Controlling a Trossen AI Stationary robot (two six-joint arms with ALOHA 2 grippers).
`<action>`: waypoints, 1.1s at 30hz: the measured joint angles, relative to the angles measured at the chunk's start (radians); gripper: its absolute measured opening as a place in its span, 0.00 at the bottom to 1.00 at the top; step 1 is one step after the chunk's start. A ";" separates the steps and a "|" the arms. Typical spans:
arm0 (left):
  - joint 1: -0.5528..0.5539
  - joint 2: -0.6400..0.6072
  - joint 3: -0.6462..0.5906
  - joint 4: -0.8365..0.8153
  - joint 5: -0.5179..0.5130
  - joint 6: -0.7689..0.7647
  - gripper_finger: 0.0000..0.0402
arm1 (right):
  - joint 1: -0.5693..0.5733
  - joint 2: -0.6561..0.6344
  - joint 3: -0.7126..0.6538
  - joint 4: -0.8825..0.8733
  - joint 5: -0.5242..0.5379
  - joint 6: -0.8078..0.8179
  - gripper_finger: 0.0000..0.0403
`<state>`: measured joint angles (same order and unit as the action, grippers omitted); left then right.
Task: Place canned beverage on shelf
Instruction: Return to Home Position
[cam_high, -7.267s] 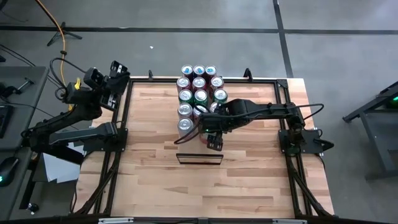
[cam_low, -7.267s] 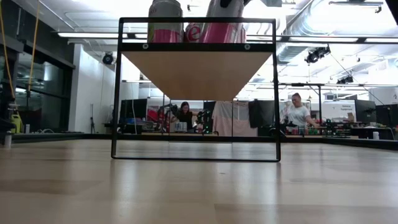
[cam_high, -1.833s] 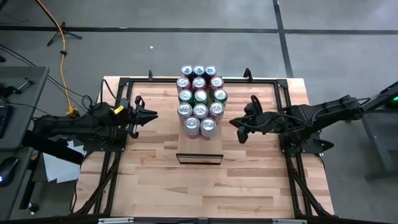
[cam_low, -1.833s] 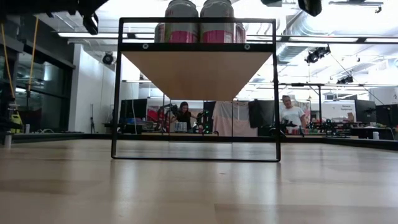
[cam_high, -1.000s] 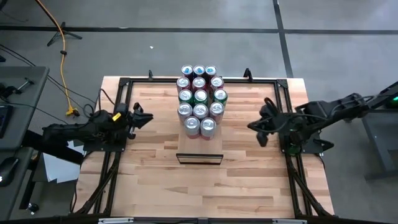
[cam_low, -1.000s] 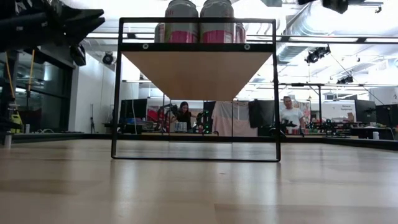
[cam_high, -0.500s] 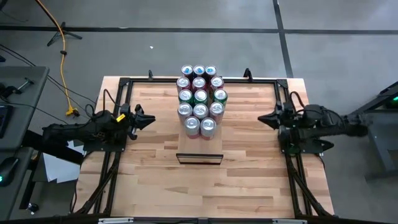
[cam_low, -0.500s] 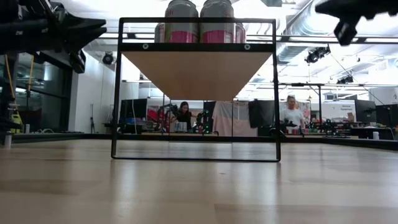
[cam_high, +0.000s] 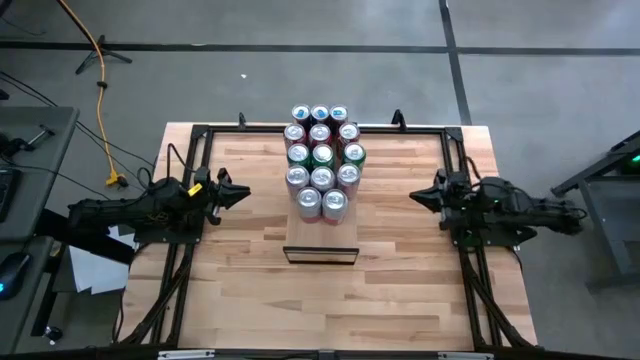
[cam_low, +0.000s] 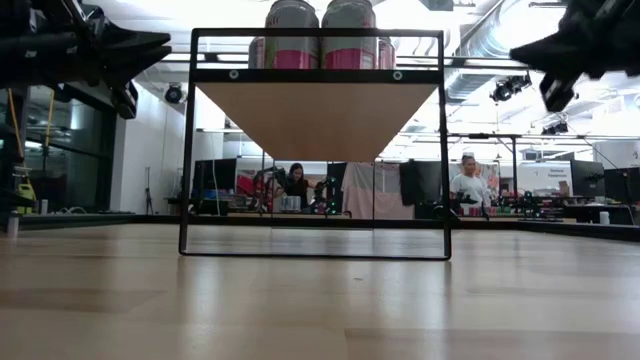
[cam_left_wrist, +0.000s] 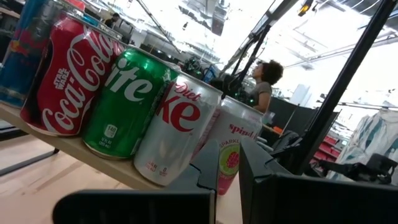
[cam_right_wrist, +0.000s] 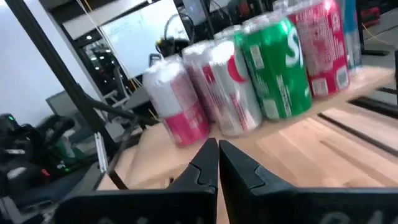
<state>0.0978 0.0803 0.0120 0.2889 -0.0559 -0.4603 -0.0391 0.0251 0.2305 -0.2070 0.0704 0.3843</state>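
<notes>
Fourteen cans (cam_high: 321, 154) stand upright on the shelf (cam_high: 320, 232), counted by their tops in the high view. They form three columns, with rows of three blue-topped, three red, three green and three silver. A pair of pink-and-white cans (cam_high: 333, 203) makes the row nearest the shelf's dark frame (cam_high: 320, 255). The shelf lies between the two end effectors and sits raised above the desk (cam_high: 400, 270). The low view shows its pale underside, the frame standing on the desk, and the pink-and-white pair side by side at the front edge on top. The left end effector (cam_high: 236, 186) is near the desk's left edge, pointing toward the shelf and well apart from it. Its fingers (cam_left_wrist: 311, 186) are spread with a visible gap and hold nothing. Ahead of them the wrist camera shows the line of cans from the side: blue, red, green, silver, then pink-and-white, packed close. The right end effector (cam_high: 418, 196) is near the desk's right edge, also pointing toward the shelf and well apart from it. Its fingertips (cam_right_wrist: 202, 163) are drawn together with only a hairline between them, gripping nothing. Ahead of it are the same rows from the other side: pink-and-white, silver, green, red. In the low view both end effectors hang above desk level at the upper corners, one on either side of the shelf. In the room beyond the desk, one person (cam_low: 297, 185) shows under the shelf and a second person (cam_low: 468, 186) to the right of its frame.
</notes>
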 joint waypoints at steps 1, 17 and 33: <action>0.000 0.000 0.000 -0.004 0.000 0.000 0.00 | 0.000 -0.001 -0.022 0.022 0.000 0.000 0.00; 0.000 0.000 0.000 -0.008 -0.003 0.000 0.00 | 0.000 0.000 -0.154 0.026 -0.021 -0.156 0.00; 0.002 -0.077 0.003 -0.051 -0.003 0.000 0.00 | 0.000 -0.024 -0.155 0.032 -0.021 -0.114 0.00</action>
<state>0.1001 0.0036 0.0146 0.2377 -0.0585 -0.4604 -0.0387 0.0006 0.0757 -0.1748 0.0495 0.2702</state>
